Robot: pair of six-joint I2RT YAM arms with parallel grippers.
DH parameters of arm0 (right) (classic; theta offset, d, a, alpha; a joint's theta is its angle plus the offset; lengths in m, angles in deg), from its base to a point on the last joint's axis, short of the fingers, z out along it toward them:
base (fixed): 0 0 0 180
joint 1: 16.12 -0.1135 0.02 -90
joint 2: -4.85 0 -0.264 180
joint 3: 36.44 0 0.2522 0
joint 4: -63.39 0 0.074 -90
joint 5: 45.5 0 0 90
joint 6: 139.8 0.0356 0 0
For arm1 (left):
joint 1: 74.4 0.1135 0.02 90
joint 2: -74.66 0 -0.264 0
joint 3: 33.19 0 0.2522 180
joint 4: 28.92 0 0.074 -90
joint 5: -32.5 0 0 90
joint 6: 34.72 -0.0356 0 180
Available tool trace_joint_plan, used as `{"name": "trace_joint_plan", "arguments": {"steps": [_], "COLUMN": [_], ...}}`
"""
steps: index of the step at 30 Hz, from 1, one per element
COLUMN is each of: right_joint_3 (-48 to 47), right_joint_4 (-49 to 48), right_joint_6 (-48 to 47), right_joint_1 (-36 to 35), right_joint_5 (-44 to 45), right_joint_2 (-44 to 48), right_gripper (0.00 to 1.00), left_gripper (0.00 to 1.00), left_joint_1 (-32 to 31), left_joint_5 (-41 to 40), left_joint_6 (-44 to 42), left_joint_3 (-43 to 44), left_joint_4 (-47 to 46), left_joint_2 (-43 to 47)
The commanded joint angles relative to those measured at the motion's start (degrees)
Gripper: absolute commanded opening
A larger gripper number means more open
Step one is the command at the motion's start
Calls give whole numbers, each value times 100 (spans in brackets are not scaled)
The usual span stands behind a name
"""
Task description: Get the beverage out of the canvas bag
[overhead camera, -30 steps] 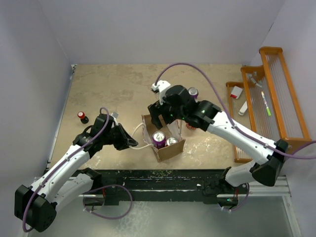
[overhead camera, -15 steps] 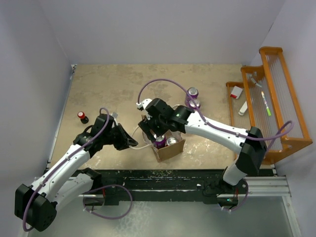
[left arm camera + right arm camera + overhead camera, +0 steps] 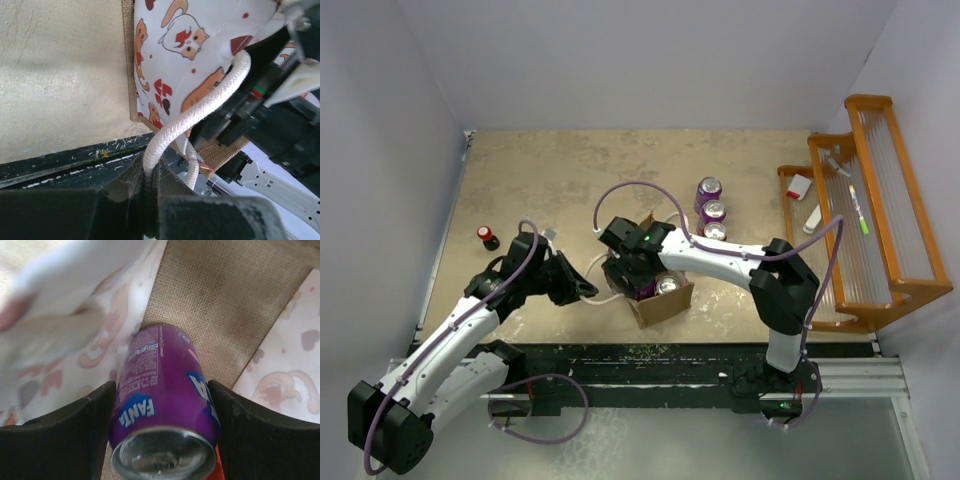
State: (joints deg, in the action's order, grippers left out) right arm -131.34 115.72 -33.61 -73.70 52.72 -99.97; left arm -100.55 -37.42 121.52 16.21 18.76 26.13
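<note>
The canvas bag point(image 3: 665, 303) stands open near the table's front middle; its cat-print lining point(image 3: 190, 45) fills the left wrist view. My left gripper point(image 3: 585, 291) is shut on the bag's white rope handle point(image 3: 200, 112) and holds it out to the left. My right gripper point(image 3: 636, 277) is down inside the bag. In the right wrist view its fingers point(image 3: 65, 435) press both sides of a purple Fanta can point(image 3: 162, 400) standing on the bag's woven floor. A second can's silver top point(image 3: 667, 286) shows in the bag beside it.
Three cans point(image 3: 712, 211) stand in a row on the table, right behind the bag. A small red-capped bottle point(image 3: 487, 237) stands at the left. An orange rack point(image 3: 880, 200) with small items runs along the right edge. The black front rail point(image 3: 60, 162) lies near the bag.
My right arm came forward from behind the bag and went down into it, around the purple can. My left gripper kept its hold on the rope handle.
</note>
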Motion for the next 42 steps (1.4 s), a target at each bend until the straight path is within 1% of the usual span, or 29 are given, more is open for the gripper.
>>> {"name": "trace_joint_plan", "arguments": {"steps": [1, 3, 5, 9, 16, 20, 24, 35, 38, 42], "right_joint_3": [35, 62, 91, 139, -48, -256, -411, -521, -530, -588], "right_joint_4": [196, 181, 185, 191, 294, 463, 523, 404, 371, 361], "right_joint_6": [166, 185, 208, 235, 236, 307, 393, 529, 591, 632], "right_joint_1": [-41, -43, -43, -38, -42, -43, -38, -24, 6, 83], "right_joint_5": [115, 126, 113, 45, 128, 210, 66, 388, 322, 191], "right_joint_2": [-100, -101, -101, -19, 217, 338, 489, 902, 935, 952], "right_gripper": [75, 75, 72, 63, 42, 25, 15, 2, 0, 0], "left_gripper": [0, 0, 0, 0, 0, 0, 0, 0, 0, 0], "left_joint_1": [5, 5, 5, 5, 4, 5, 5, 3, 5, 5], "left_joint_5": [-94, -77, -84, -80, -31, -34, -30, -58, -49, -53], "left_joint_6": [170, 171, 170, 164, 119, 109, 106, 113, 101, 85], "left_joint_3": [-22, -26, -30, -31, -5, 4, -2, -47, -55, -53], "left_joint_4": [-65, -67, -71, -111, -175, -184, -176, -116, -122, -139], "left_joint_2": [85, 72, 65, 9, -89, -102, -87, 17, 15, -7]}}
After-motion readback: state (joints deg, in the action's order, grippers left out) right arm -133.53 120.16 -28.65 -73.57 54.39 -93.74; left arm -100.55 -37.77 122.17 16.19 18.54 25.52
